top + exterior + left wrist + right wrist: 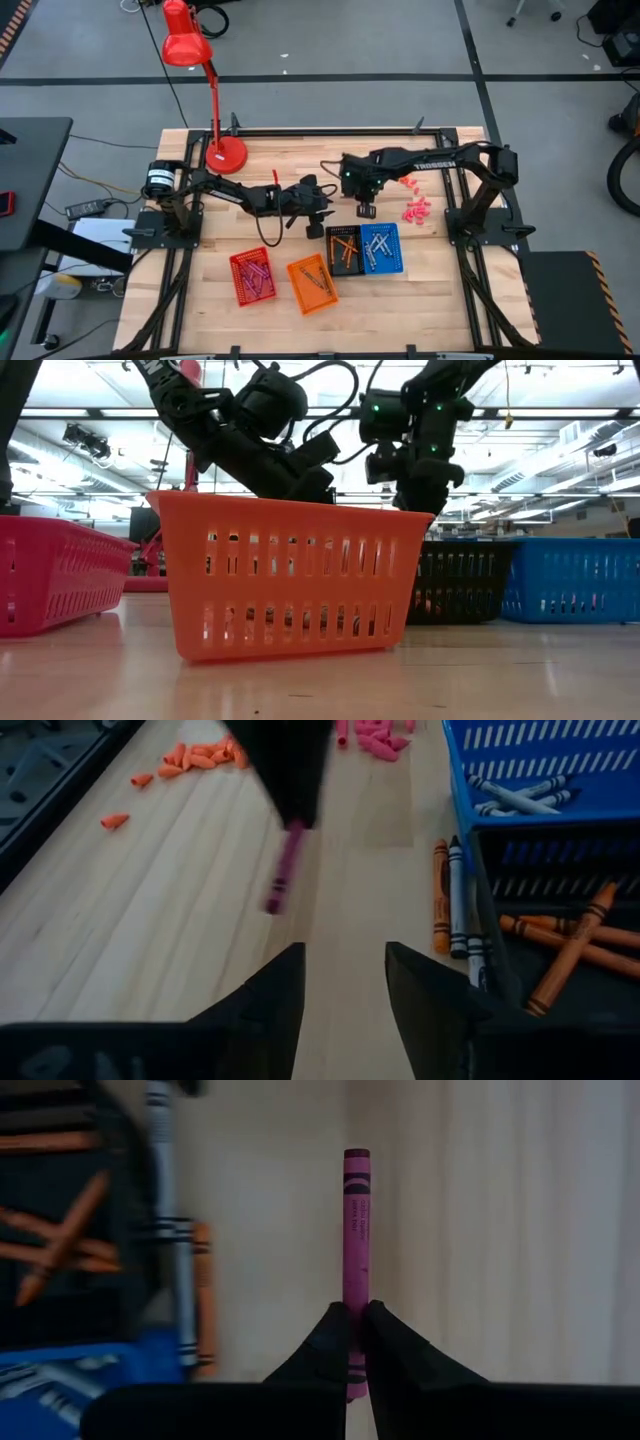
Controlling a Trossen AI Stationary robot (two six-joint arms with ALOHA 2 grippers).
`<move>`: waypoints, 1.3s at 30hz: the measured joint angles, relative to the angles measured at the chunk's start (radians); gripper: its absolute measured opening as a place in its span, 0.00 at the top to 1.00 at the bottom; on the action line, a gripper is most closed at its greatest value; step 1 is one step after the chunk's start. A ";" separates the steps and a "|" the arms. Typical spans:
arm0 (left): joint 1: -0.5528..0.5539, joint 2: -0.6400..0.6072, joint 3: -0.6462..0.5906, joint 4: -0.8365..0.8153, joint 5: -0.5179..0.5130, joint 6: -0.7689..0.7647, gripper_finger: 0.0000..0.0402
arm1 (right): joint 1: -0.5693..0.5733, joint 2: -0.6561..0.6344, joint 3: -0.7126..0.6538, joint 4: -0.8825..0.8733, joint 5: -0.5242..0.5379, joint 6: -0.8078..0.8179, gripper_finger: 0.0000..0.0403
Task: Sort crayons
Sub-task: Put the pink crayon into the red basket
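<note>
My right gripper (356,1325) is shut on a magenta-purple crayon (356,1230) above the bare table, just far of the black basket (345,250). The left wrist view shows the same crayon (283,870) below that dark gripper. My left gripper (345,990) stands open with nothing between its fingers, left of the right gripper (366,211), pointing toward it. An orange crayon (440,895) and a grey crayon (457,900) lie flat on the table beside the black basket. Orange crayons (570,935) lie in the black basket and grey ones (515,798) in the blue basket (380,247). My right gripper pinches the magenta crayon's one end (356,1342) between its two fingertips. The fingers point steeply down and lie across the crayon, which sticks out past them. The crayon is held roughly level, clear of the table (283,870).
A red basket (252,277) and an orange basket (312,283) stand near the front edge, left of the black and blue ones. A pile of pink and orange bits (405,182) lie toward the right. A red lamp (226,152) stands at the far left.
</note>
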 joint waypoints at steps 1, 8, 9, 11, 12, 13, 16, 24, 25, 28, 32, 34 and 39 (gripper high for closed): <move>0.000 0.000 0.000 0.000 0.000 0.000 0.62 | 0.013 0.000 0.000 0.000 0.000 0.004 0.94; 0.000 0.000 0.000 0.013 -0.001 0.000 0.62 | 0.073 0.000 0.000 0.024 0.013 0.015 0.94; -0.001 0.000 0.000 0.018 -0.001 0.000 0.62 | 0.076 0.000 0.000 0.034 0.022 0.019 0.94; -0.003 0.000 0.000 0.029 -0.001 0.000 0.62 | 0.081 0.000 0.000 0.046 0.026 0.025 0.94; -0.003 0.000 0.000 0.033 -0.001 0.000 0.62 | 0.082 0.000 0.000 0.048 0.024 0.025 0.94; -0.003 0.000 0.000 0.035 -0.001 0.000 0.62 | 0.083 0.000 0.000 0.050 0.017 0.025 0.94; -0.003 0.000 0.000 0.036 -0.001 0.000 0.62 | 0.086 0.000 0.000 0.058 0.006 0.025 0.94; -0.003 0.000 0.000 0.035 -0.001 0.001 0.62 | 0.088 -0.001 0.000 0.082 0.003 0.025 0.94; -0.003 0.000 0.000 0.035 -0.001 0.002 0.62 | 0.088 -0.002 0.000 0.084 0.003 0.025 0.94; -0.003 0.000 0.000 0.034 -0.001 0.004 0.62 | 0.088 -0.005 0.001 0.095 -0.006 0.026 0.94; -0.003 0.000 0.000 0.033 -0.001 0.004 0.62 | 0.092 -0.009 0.001 0.110 -0.032 0.026 0.94; -0.003 0.000 0.000 0.032 -0.001 0.004 0.62 | 0.092 -0.013 0.001 0.115 -0.043 0.026 0.94; -0.003 0.000 0.000 0.031 -0.001 0.004 0.65 | 0.092 -0.021 0.002 0.130 -0.048 0.029 0.94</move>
